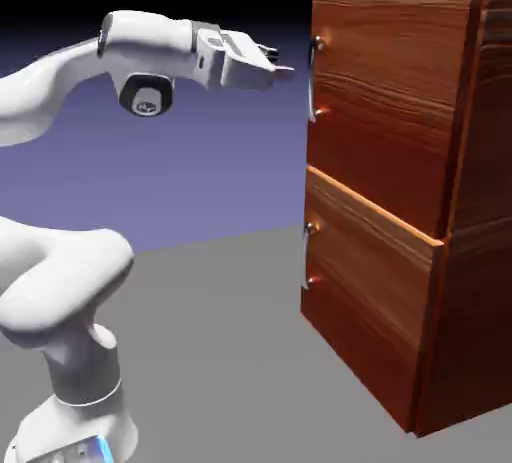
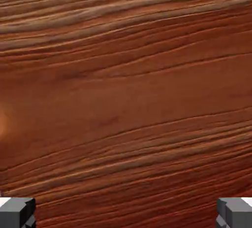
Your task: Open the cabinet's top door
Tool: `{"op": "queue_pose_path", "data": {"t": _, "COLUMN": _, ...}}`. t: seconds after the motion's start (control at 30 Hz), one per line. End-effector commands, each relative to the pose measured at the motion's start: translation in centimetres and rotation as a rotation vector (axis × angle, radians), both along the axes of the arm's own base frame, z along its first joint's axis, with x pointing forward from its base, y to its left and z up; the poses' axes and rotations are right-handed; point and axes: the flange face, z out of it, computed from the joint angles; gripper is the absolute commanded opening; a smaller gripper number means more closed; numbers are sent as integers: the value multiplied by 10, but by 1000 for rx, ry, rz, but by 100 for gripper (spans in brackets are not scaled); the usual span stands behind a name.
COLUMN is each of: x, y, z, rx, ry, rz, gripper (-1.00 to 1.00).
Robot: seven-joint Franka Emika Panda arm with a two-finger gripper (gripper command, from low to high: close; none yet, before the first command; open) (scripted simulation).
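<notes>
1. Exterior view: the cabinet (image 1: 400, 191) stands on the grey floor (image 1: 220, 351) at the picture's right. The top door (image 1: 385, 91) is the upper of two stacked wood-grain panels and looks shut, flush with the cabinet's front. Its silver handle (image 1: 313, 77), a short vertical bar, sits at the door's left edge.
2. Exterior view: the gripper (image 1: 284, 71) points level toward the cabinet, at handle height, near the handle but apart from it. It holds nothing.
3. Exterior view: the lower panel (image 1: 370, 291) has its own silver handle (image 1: 308, 256) and also looks shut. Nothing inside either compartment can be seen.
4. Hand view: reddish wood grain fills the picture, which I take to be the top door (image 2: 126, 99). Two grey fingertips (image 2: 17, 212) sit in the bottom corners, far apart, so the jaws stand wide with nothing between them. The handle does not show here.
5. Hand view, risks: since the handle is out of sight between the fingers, the hand may be aimed at bare wood; pushing forward would bump the panel and not straddle the bar.
6. Across both views, risks: closing beside the bar would grasp nothing, and a shallow pinch could slip off the smooth metal once pulling begins. Pulling straight, off the door's swing, could wrench the grip loose.
</notes>
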Motion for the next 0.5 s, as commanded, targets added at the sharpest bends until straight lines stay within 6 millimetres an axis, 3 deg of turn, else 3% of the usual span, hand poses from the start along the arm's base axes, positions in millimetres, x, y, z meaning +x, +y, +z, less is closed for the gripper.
{"op": "queue_pose_path", "data": {"t": 0.0, "x": 2, "y": 7, "z": -2, "rx": -10, "ry": -14, "rz": 4, "gripper": 100}}
{"op": "queue_pose_path", "data": {"t": 0.27, "x": 35, "y": 60, "z": -34, "rx": -116, "ry": -92, "rz": 46, "gripper": 100}}
{"op": "queue_pose_path", "data": {"t": 0.4, "x": 64, "y": 77, "z": -62, "rx": -179, "ry": -109, "rz": 71, "gripper": 100}}
{"op": "queue_pose_path", "data": {"t": 0.47, "x": 68, "y": 78, "z": -65, "rx": -186, "ry": -110, "rz": 73, "gripper": 100}}
